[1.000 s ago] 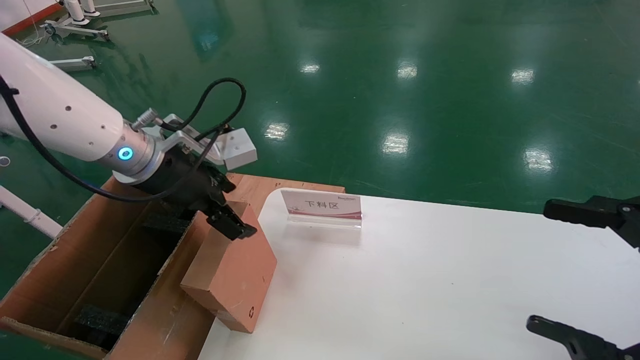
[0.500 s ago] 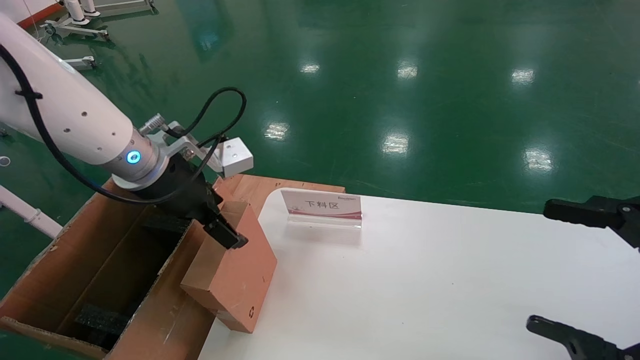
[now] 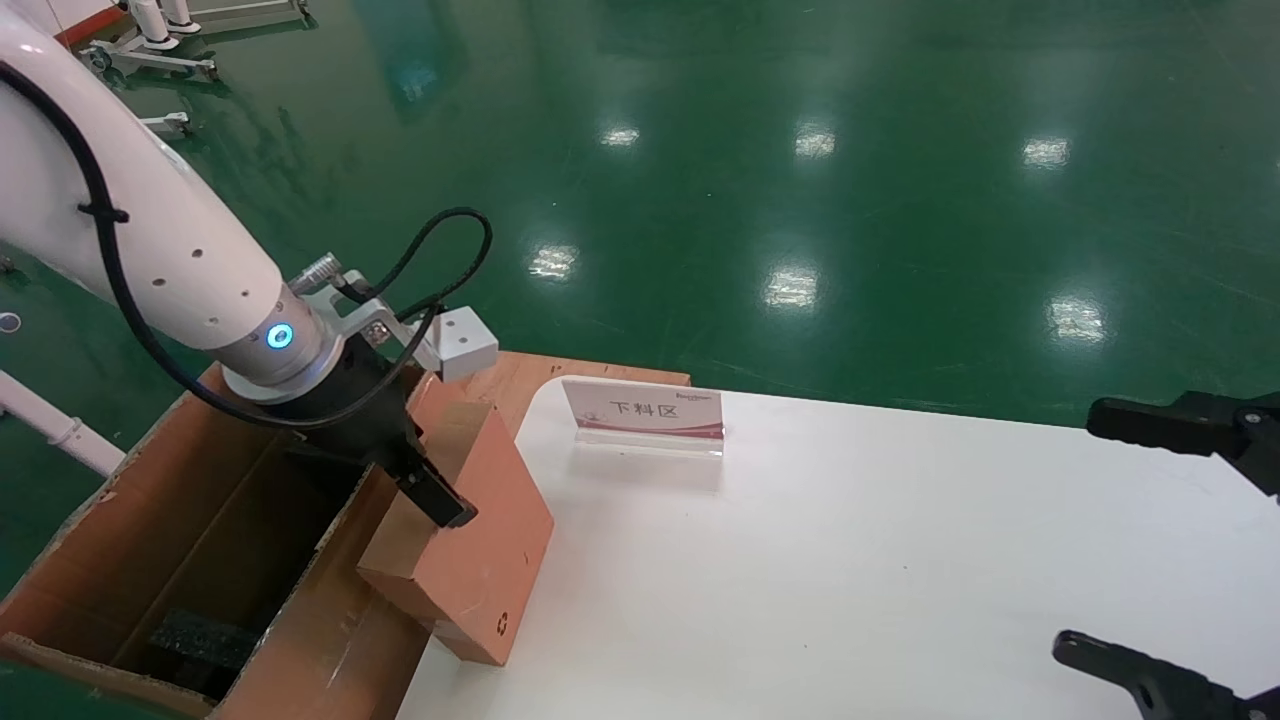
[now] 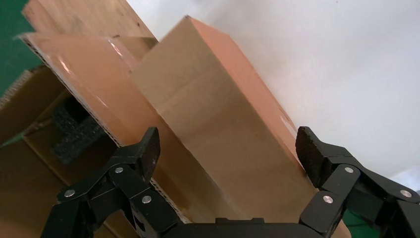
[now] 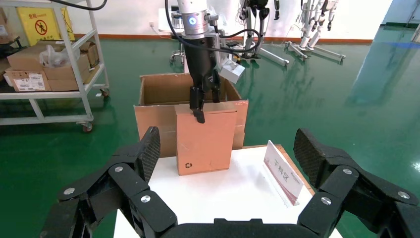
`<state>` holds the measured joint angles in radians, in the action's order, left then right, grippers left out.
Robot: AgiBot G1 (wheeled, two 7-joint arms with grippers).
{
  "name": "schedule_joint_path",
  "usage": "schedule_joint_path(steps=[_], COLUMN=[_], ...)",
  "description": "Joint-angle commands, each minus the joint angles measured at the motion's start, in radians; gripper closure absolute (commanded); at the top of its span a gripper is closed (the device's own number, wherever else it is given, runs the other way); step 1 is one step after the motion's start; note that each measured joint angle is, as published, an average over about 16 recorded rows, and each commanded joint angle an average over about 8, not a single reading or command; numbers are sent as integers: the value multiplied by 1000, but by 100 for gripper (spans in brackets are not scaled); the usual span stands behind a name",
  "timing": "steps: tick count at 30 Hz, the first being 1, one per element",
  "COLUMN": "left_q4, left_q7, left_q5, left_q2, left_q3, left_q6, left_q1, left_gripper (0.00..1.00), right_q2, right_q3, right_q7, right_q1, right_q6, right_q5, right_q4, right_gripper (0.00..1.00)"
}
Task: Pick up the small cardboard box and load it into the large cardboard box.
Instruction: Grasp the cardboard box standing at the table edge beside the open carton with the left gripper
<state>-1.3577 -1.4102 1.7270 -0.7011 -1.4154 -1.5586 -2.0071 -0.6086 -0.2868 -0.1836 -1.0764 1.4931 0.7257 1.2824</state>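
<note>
Straddling the top of the small cardboard box, the left end effector reaches down with its fingers spread wide and not yet clenched, one on each side of the narrow top face, neither clearly pressing the cardboard. The small box stands on end at the desk's nine o'clock edge, leaning against the flap of the large cardboard box, which sits open at about eight o'clock from the desk with black foam inside. The small box's long top edge runs from six to twelve o'clock, crossing the gap between the fingers. The right end effector waits open at three o'clock, well apart; a sign stands near twelve.
</note>
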Motion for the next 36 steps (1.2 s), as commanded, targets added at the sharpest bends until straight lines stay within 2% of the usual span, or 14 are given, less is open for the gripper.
schedule_joint_path(steps=[1,20,22,28,30,36], left_q4=[0,1,1,1,1,1], left_q7=[-11,-46,-46,-46,-46,-45], left_q5=[-11,-56,-56,-55,-55,-54], left_q2=[-2,-18,-18,-16,-16,-15], left_q3=[-23,-132,-130,-123,-121,-117], left_q6=[1,7,7,7,7,6], left_q1=[-8,-49,-49,-48,-48,-46], left_gripper=[0,0,25,100,100,100], right_q2=[0,1,1,1,1,1], right_q3=[0,-1,-1,-1,-1,-1], right_q7=[0,1,1,1,1,1], right_q1=[0,0,0,0,0,0], right_q6=[0,-1,-1,-1,-1,-1], right_q5=[0,-1,-1,-1,-1,-1], right_q4=[0,0,0,0,0,0], right_gripper=[0,0,0,74,99,100])
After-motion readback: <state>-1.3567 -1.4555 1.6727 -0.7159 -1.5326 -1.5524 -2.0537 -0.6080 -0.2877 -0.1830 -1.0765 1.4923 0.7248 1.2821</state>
